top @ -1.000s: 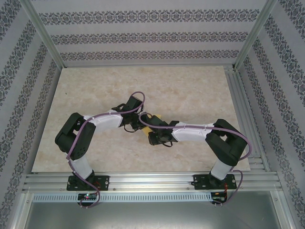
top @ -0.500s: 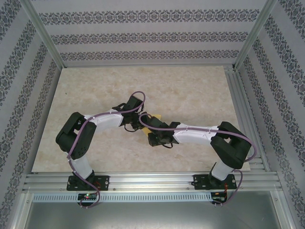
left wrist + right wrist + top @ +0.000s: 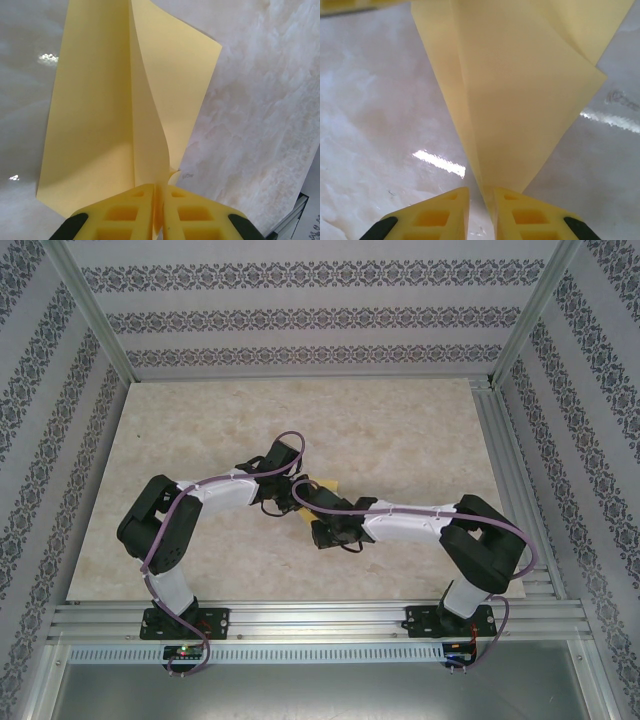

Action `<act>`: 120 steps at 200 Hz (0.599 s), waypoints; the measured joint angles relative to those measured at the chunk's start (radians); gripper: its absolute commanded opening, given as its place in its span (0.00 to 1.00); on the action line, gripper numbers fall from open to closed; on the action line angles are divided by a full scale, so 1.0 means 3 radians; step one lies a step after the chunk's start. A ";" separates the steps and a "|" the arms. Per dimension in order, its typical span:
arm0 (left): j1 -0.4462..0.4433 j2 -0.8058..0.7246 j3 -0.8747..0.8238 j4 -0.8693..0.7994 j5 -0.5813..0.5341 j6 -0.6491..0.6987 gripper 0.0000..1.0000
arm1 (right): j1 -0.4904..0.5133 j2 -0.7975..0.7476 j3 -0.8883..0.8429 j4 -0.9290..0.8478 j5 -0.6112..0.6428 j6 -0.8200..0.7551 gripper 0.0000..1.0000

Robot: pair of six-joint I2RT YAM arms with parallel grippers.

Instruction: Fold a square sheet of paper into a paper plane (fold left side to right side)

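Now: sheet part-folded, both arms on it at mid-table

**Top view:** left arm [image 3: 215, 495] and right arm [image 3: 410, 520] both bend inward, and their wrists meet over the middle of the pale marbled table [image 3: 400, 430]. The thin yellow-orange square sheet of paper [image 3: 327, 486] peeks out beside the wrists and is mostly covered.

**Left wrist view:** left fingers [image 3: 125, 215] are closed tight on the near edge of the sheet, right at the foot of a raised flap. One layer lies flat on the table. The other stands up and curls over to the right.

**Right wrist view:** right fingers [image 3: 435, 215] angle down at the table with a narrow gap between them. The sheet's folded edge tapers into that gap. Can't tell whether they actually grip it.

**Handling (my read):**
- It's very light and floppy, and any crease stays.
- It will likely slide on the glossy table.
- Take it at edges or corners close to the fold, with the flat layer pinned.
- If the two arms pull against each other, it could tear.
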 measured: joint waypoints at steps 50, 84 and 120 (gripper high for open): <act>0.0000 0.0001 0.0000 -0.0010 0.0001 0.0000 0.14 | 0.0023 0.0034 -0.0062 0.0003 -0.0023 0.0062 0.16; 0.0000 0.0004 0.0000 -0.0011 0.0001 0.0000 0.14 | 0.0023 0.0043 -0.0062 0.0005 -0.0023 0.0066 0.14; 0.0000 0.0004 0.0000 -0.0011 0.0001 0.0000 0.14 | 0.0023 0.0043 -0.0072 0.0019 -0.0023 0.0078 0.12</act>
